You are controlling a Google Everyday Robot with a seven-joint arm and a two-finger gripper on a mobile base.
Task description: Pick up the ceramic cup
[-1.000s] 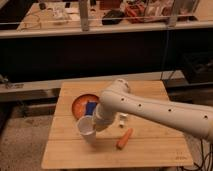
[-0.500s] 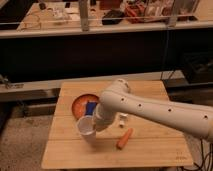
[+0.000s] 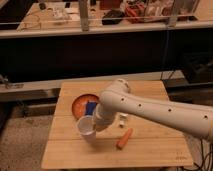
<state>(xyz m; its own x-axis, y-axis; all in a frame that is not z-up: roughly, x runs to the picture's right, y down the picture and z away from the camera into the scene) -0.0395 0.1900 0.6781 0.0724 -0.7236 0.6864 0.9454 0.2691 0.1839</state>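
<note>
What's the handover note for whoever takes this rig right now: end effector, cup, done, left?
End effector: at the front-left of the wooden table, down at the ceramic cup, hidden behind the wrist and cup.
Ceramic cup: tilted with its mouth toward the camera, just in front of the orange plate.
Other items: blue object on the plate, carrot to the right of the cup, small white item behind the carrot.
Done: arm has reached the cup.
Left: confirm the grasp, lift clear.
</note>
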